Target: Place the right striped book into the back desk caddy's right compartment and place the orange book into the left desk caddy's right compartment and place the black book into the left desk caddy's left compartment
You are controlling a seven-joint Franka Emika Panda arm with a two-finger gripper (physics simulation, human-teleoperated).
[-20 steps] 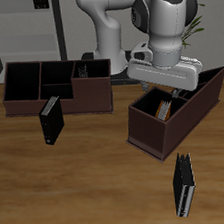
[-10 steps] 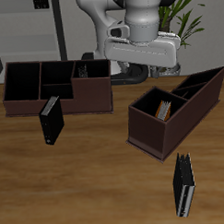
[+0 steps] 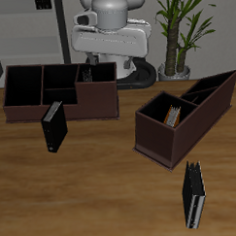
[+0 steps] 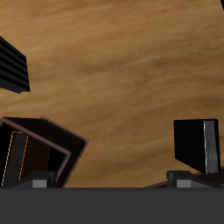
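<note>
Black book (image 3: 54, 126), a thin hardback with a pale page edge, is what I take to be left. It stands upright on the table, just in front of the back caddy's front wall. I judge it stiff, light and easy to tip, so I would pinch it across its thin covers near the top edge.

Nearest the table's front edge, a dark striped book (image 3: 193, 194) stands alone. Farther back sits the angled brown left desk caddy (image 3: 158, 140), with the orange book (image 3: 171, 116) upright inside. Beyond that is the long brown back desk caddy (image 3: 90, 108). The gripper (image 3: 111, 54) hangs high over the table's back edge. In the wrist view its jaws stand wide with nothing between.
</note>
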